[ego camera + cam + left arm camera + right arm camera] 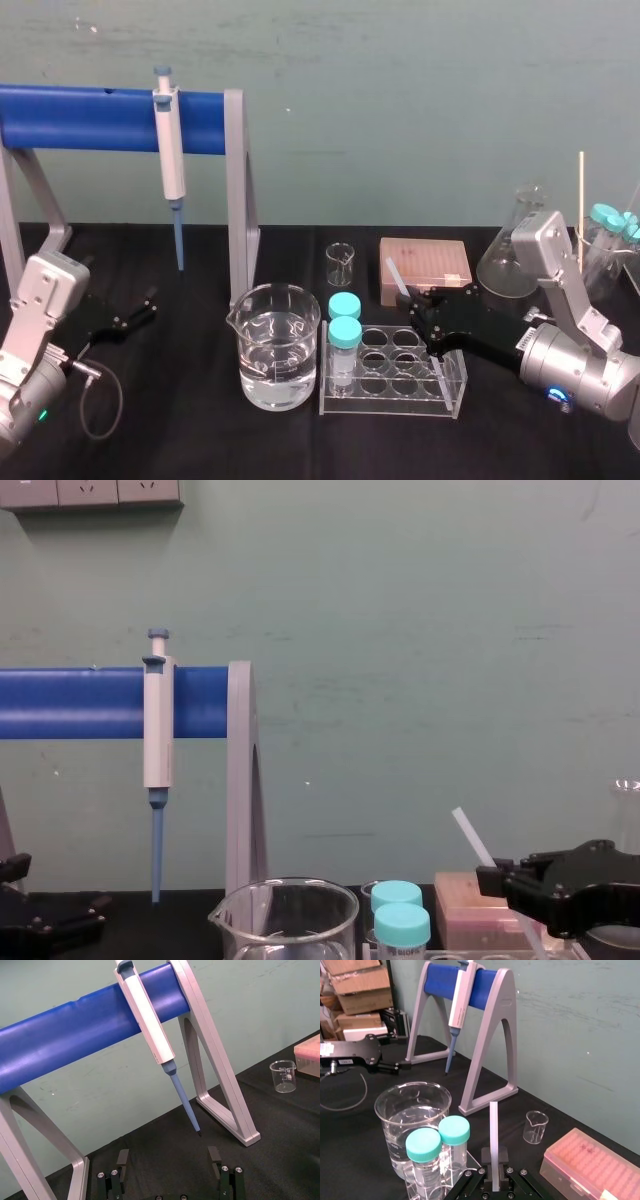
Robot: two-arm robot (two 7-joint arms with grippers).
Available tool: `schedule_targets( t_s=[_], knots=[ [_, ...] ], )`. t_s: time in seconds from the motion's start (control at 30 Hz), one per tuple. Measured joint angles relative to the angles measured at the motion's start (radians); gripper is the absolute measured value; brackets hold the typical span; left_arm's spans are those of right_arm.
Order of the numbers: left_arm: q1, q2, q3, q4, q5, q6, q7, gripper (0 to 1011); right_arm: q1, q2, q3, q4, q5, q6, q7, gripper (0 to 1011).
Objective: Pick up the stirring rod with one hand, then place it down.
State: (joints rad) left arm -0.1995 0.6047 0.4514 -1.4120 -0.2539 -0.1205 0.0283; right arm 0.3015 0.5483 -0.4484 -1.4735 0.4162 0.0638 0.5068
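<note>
Pinching the stirring rod [398,281] tilted between closed fingers [500,882], right gripper [422,312] over tube rack [392,406], left gripper [140,310] parked open

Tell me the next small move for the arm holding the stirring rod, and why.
Probably lift the stirring rod up, clear of the tube rack: it is clamped, tilted, its lower end over the rack. The left gripper rests open at far left.

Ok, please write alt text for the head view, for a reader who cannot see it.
The right end effector grips the stirring rod, tilted over a clear tube rack beside a beaker of water. The left end effector sits open near the pipette stand, where a pipette hangs.
</note>
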Motion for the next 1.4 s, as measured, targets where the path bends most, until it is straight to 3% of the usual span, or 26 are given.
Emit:
schedule_targets(
  t_s=[0.17,0.3,0.5,0.53,0.57,0.7,0.9,1.1,1.4],
  knots=[
    [0.000,0.000,0.000,0.000,0.000,0.000,0.000,1000,-0.008,-0.011,0.016,0.002,0.012,-0.019,0.009,70],
    [0.000,0.000,0.000,0.000,0.000,0.000,0.000,1000,-0.025,-0.026,0.040,0.008,0.029,-0.078,0.014,69],
    [0.000,0.000,0.000,0.000,0.000,0.000,0.000,1000,-0.076,-0.072,0.099,0.032,0.092,-0.243,0.047,69],
    [0.000,0.000,0.000,0.000,0.000,0.000,0.000,1000,-0.076,-0.072,0.099,0.032,0.092,-0.243,0.047,69],
    [0.000,0.000,0.000,0.000,0.000,0.000,0.000,1000,-0.092,-0.083,0.116,0.039,0.110,-0.291,0.062,70],
    [0.000,0.000,0.000,0.000,0.000,0.000,0.000,1000,-0.113,-0.091,0.137,0.039,0.124,-0.336,0.078,69],
    [0.000,0.000,0.000,0.000,0.000,0.000,0.000,1000,-0.115,-0.093,0.169,0.012,0.152,-0.354,0.098,69],
    [0.000,0.000,0.000,0.000,0.000,0.000,0.000,1000,-0.076,-0.084,0.202,-0.038,0.196,-0.327,0.110,69],
    [0.000,0.000,0.000,0.000,0.000,0.000,0.000,1000,-0.009,-0.073,0.212,-0.025,0.189,-0.318,0.109,69]
  ],
)
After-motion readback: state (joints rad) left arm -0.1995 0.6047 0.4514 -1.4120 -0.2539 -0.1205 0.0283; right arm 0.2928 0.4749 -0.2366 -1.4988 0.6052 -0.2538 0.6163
